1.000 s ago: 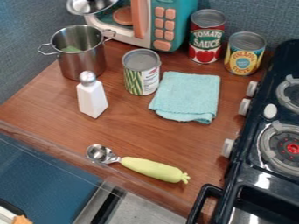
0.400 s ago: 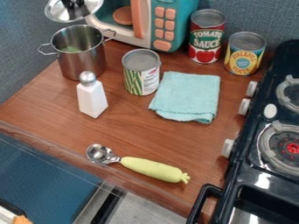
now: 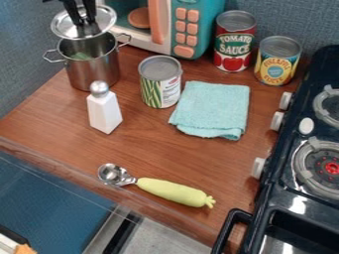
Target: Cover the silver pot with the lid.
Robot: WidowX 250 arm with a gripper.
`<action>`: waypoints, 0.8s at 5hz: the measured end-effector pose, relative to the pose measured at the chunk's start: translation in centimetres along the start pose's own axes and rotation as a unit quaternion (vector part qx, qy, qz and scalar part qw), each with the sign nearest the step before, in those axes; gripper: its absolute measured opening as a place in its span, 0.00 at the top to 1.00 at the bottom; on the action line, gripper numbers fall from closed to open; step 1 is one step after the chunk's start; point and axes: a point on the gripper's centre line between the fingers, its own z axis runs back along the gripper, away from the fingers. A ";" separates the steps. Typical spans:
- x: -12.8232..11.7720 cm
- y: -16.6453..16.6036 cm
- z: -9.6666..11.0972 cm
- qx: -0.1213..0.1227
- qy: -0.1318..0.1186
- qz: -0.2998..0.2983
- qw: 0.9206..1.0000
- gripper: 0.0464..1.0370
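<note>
Above upright pot [image 3: 94,72], lid [image 3: 64,24] roughly level, top face up, clasped by gripper [image 3: 85,22].

we find the pot [image 3: 92,67] of smooth, glossy metal; the towel [image 3: 210,110] of rough, matt cloth; the counter [image 3: 165,144] wood-grained with a soft sheen; the stove [image 3: 285,191] glossy black.

Rear of brown wooden counter [image 3: 182,154]: teal toy microwave with orange buttons [image 3: 193,30]. Red-labelled metal can [image 3: 234,42] stood upright just beside yellow-and-blue-labelled metal can [image 3: 277,62]. Green-and-white-labelled metal can [image 3: 160,84] stood left of folded light-blue cloth [image 3: 210,110]. White tapered shaker with silver top [image 3: 104,111] stood upright. Metal-bowled spoon with yellow-green handle [image 3: 159,188] lay near front edge. Black toy stove [image 3: 278,198] stood at right.
</note>
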 end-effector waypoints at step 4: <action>1.5 -1.2 -2.9 0.020 0.002 -0.002 1.000 0.70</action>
